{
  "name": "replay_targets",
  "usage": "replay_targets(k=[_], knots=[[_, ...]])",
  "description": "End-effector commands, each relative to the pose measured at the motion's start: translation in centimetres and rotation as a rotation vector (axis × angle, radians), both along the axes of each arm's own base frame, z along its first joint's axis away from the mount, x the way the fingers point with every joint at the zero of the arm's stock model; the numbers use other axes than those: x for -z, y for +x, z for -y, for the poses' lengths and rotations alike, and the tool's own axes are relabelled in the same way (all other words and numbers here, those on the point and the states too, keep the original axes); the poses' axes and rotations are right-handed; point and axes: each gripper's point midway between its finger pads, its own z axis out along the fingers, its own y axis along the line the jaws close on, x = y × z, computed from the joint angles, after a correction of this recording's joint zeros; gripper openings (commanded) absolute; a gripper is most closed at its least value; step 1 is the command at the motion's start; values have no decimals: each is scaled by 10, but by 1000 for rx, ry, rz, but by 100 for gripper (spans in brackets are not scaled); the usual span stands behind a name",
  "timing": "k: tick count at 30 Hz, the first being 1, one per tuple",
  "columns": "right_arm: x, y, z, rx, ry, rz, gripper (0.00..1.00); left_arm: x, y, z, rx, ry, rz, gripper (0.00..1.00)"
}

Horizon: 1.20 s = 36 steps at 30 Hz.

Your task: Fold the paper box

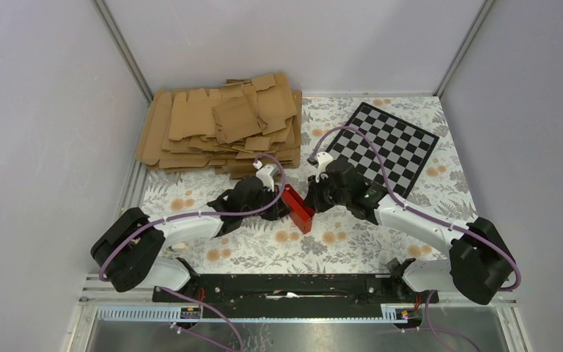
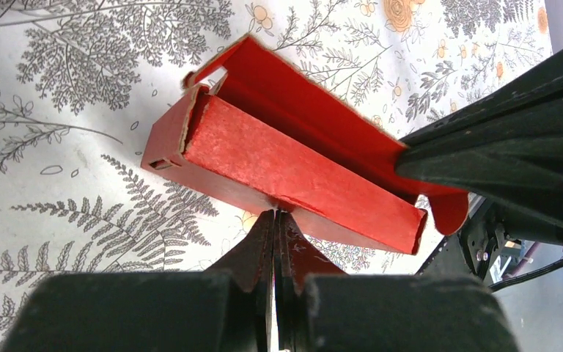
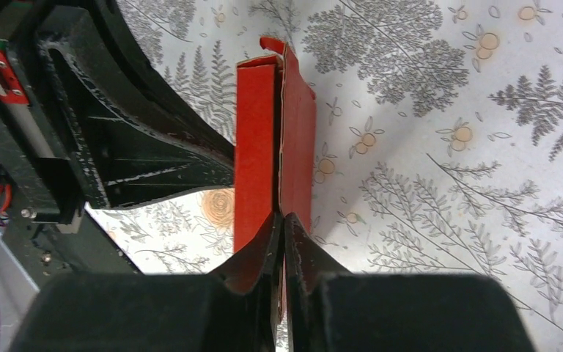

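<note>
Floral table cloth (image 1: 381,242) underneath, and at the back left a big untidy stack of brown cardboard blanks (image 1: 220,128). The checkered board (image 1: 392,147) lies tilted at the back right, just behind the right arm. Neither reaches the work. Dead centre, between the two arms, is the paper box (image 1: 297,207): bright red and partly folded into a long narrow trough. Its walls are up, one long flap is open and a rounded tab curls at one end. The left gripper (image 2: 275,214) is pinched tight at the lower edge of the near wall. The right gripper (image 3: 282,218) is squeezed almost closed on a thin upright card edge.
</note>
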Motion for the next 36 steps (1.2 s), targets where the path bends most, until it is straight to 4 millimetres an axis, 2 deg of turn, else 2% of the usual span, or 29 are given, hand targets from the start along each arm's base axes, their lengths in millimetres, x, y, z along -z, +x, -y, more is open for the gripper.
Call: replay_targets(k=[1,4,8,11,15,19,29,32,36], knots=[[-18,-6,-25,-28,150,-25,10,-36,11,23,73,-85,110,0],[-16,-7,-28,-27,160,-45,15,-32,10,23,79,-76,98,0],[-12,-9,-30,-30,157,-77,35,-29,9,22,79,-69,91,0],[-5,-10,-28,-20,136,-98,44,-29,10,23,81,-69,92,0],[5,-13,-23,-11,87,-135,70,-29,10,24,86,-68,91,0],[9,-17,-21,-29,55,-168,86,-29,12,27,90,-75,90,0],[23,-25,-9,-50,-94,-137,87,-34,16,38,106,-106,90,0],[29,-23,-5,-33,-128,-135,82,-35,15,45,116,-139,72,0],[35,-20,0,6,-170,-150,70,-33,11,53,136,-148,58,0]])
